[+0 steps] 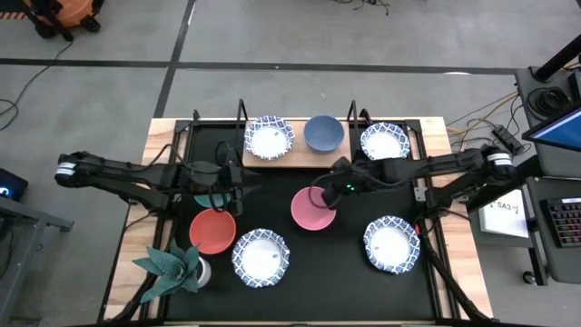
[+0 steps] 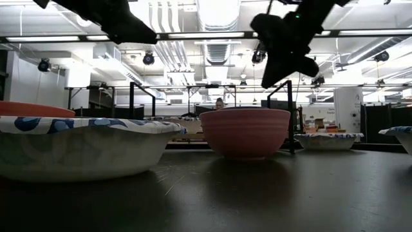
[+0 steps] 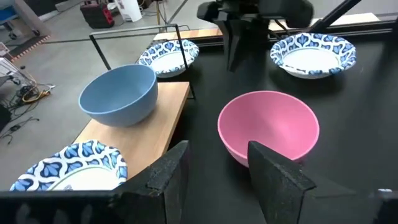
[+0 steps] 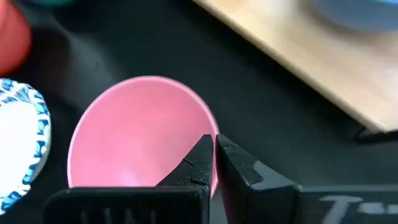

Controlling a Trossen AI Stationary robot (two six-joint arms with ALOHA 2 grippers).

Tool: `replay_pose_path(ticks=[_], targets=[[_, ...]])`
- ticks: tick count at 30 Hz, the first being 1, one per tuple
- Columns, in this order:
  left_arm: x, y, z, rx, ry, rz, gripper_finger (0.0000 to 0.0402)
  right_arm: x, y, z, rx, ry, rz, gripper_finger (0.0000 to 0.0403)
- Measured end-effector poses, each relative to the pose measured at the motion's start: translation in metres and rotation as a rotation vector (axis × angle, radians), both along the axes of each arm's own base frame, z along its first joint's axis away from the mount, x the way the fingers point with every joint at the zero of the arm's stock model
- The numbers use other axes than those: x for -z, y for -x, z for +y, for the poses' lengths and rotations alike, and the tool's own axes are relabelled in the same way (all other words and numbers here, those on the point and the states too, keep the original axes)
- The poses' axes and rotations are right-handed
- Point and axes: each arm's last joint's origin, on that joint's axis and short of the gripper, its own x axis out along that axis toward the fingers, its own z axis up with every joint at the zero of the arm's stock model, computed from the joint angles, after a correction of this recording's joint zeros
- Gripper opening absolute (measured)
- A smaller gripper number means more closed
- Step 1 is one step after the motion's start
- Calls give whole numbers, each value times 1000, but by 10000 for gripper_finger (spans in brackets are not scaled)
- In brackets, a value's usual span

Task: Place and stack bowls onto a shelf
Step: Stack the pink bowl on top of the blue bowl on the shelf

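Pink bowl [image 1: 313, 209]: probably light, rigid, slick; best pinched at rim. Right gripper [image 4: 214, 155] above rim, fingers together. Left gripper [image 3: 214, 171] apart.

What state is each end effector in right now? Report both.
Left end effector: open, holding nothing.
Right end effector: shut, above the pink bowl's rim, not gripping it.

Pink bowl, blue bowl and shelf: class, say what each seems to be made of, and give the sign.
Pink bowl: probably matte plastic or glazed ceramic; even colour, faint ridges outside in the low view. Blue bowl: the same, smooth, soft sheen. Shelf: light wood board, pale grain; thin black supports, likely metal.
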Motion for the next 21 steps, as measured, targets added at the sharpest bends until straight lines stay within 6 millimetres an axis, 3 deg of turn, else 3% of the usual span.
replay_pose_path(ticks=[8,14,21], targets=[[-4,0,0,-1,4,-11,146,0,-30,-1,32,-15,157,89],[-2,0,0,-1,3,0,146,15,-38,-1,121,-38,298,156],[-1,-1,0,0,1,7,146,34,-45,-1,136,-46,367,184]])
